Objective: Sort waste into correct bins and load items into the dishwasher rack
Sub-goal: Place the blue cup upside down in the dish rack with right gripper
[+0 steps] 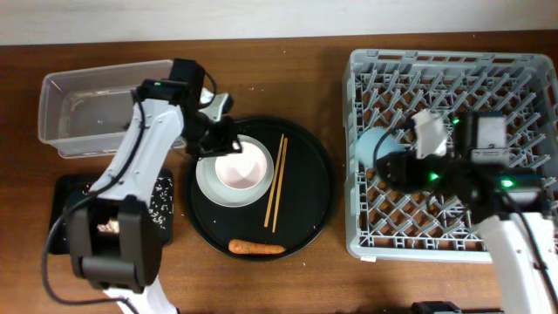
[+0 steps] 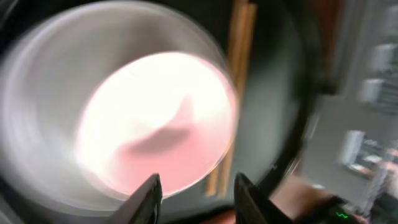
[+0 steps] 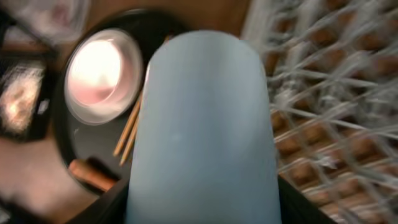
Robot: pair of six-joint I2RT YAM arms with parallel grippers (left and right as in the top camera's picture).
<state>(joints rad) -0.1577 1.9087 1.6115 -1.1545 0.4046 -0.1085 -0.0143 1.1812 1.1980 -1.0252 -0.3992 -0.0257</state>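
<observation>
Over rack (image 1: 488,70), R wrist view: cup (image 3: 205,124) clamped.

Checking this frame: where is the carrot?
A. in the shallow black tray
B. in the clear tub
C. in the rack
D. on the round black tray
D: in the overhead view the carrot lies on the round tray near its rim, just past the lower ends of the chopsticks.
</observation>
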